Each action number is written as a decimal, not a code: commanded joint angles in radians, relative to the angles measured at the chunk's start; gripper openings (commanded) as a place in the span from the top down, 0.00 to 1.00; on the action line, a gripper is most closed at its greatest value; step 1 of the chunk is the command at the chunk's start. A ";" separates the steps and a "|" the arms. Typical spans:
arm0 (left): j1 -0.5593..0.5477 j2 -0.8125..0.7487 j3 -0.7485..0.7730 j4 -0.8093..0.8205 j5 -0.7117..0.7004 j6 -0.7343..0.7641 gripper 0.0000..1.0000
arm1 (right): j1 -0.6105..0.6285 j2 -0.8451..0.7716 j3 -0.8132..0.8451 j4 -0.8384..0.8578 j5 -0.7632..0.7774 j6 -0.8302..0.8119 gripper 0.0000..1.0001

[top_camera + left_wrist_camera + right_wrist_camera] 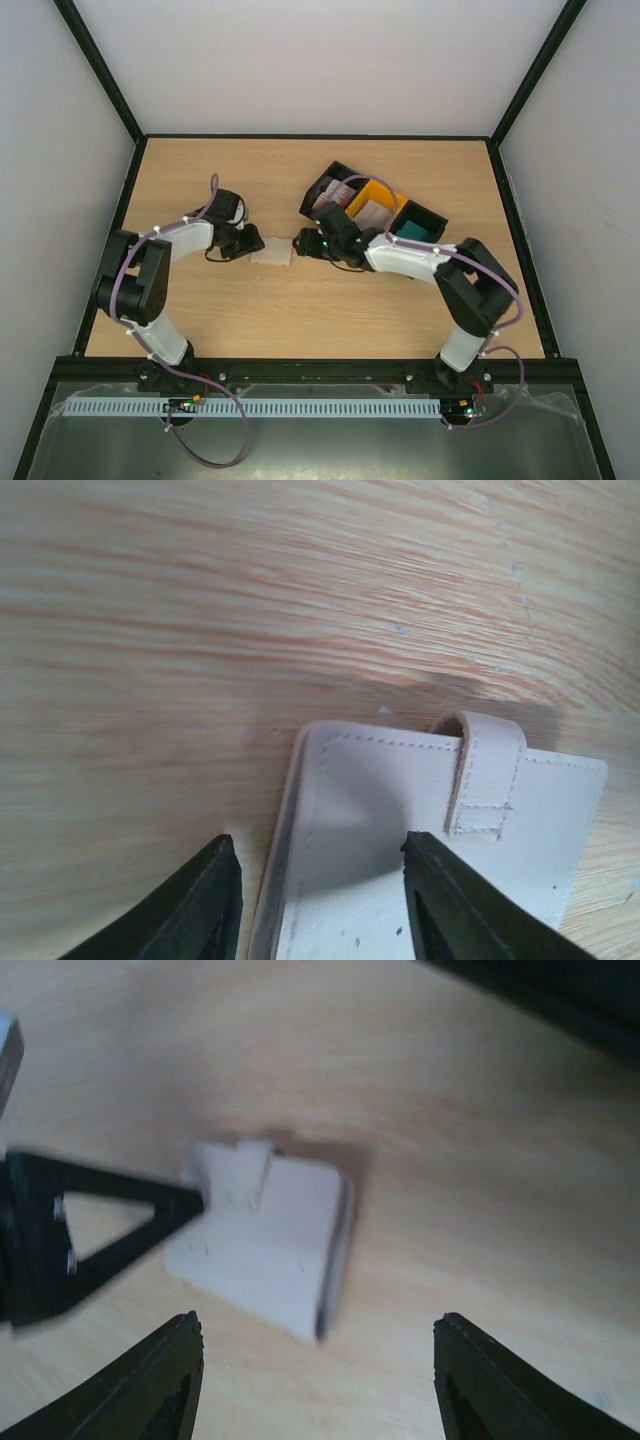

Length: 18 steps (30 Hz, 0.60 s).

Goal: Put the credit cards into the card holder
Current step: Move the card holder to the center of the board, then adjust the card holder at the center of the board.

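Note:
The card holder (272,250) lies flat and closed on the table between my two grippers, pale beige with a stitched strap over its far edge (485,770). My left gripper (318,845) (248,240) is open: one finger stands over the table beside the holder's left edge, the other over its top face. The right gripper (315,1345) (305,243) is open wide with bare table between its fingers, and the card holder (265,1245) sits just beyond its tips. Credit cards show in the bins: a teal one (412,230) and white ones with red print (372,212).
Three open bins stand in a row at the back right: a black one (322,180), a yellow one (392,198) and another black one (432,214). The left gripper's finger (120,1222) reaches the holder's side in the right wrist view.

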 commanded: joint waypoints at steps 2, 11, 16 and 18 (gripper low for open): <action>0.005 -0.120 -0.039 -0.031 -0.058 -0.045 0.47 | 0.004 0.167 0.200 0.004 0.088 -0.058 0.38; 0.005 -0.262 -0.186 0.086 -0.027 -0.238 0.40 | 0.003 0.383 0.380 0.025 0.098 -0.114 0.39; 0.001 -0.305 -0.260 0.116 0.002 -0.275 0.40 | 0.003 0.459 0.421 -0.002 0.062 -0.098 0.53; -0.004 -0.307 -0.280 0.114 0.009 -0.269 0.43 | 0.005 0.454 0.395 0.002 0.033 -0.081 0.57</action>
